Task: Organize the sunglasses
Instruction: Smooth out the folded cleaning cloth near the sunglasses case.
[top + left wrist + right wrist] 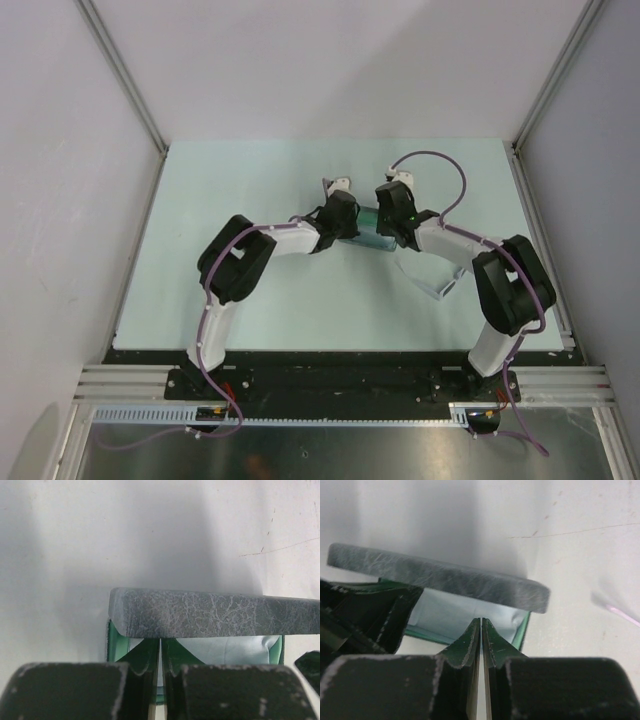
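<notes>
Pincer on the left (160,650) is nearly closed, its narrow jaws nipping the green-lined lower lip of the grey felt case (200,616) at mid-worktop (240,190). The pincer on the right (481,630) is shut and empty above the case. The sunglasses (437,284) lie beside the right forearm, partly hidden.

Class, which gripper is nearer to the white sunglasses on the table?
Right. The sunglasses lie beside the right gripper's forearm; the left gripper is farther, beyond the grey case.
</notes>
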